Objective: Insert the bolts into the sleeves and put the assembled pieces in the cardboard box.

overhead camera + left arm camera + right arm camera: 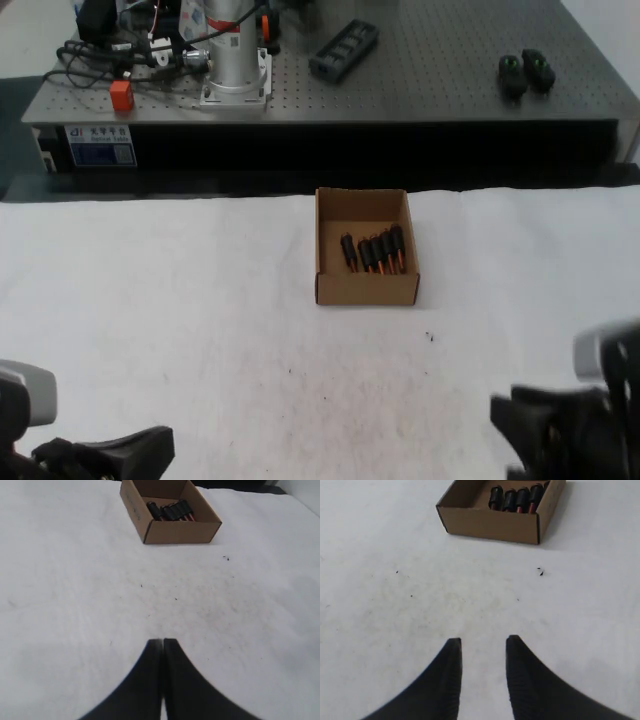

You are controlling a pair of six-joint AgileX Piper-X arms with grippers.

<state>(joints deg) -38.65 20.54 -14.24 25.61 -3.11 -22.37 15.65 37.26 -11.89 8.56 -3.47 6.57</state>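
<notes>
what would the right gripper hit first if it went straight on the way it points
Probably the near wall of the cardboard box, beyond white cloth. If the right gripper tilts downward, it could touch the cloth first; depth is unclear.

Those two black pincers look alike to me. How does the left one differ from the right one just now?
The left pincer is shut with no gap; the right pincer is open, white cloth showing in its gap. The right pincer's ribbed inner faces show; the left pincer's are hidden against each other. Both are black, empty, and over the cloth short of the cardboard box.
</notes>
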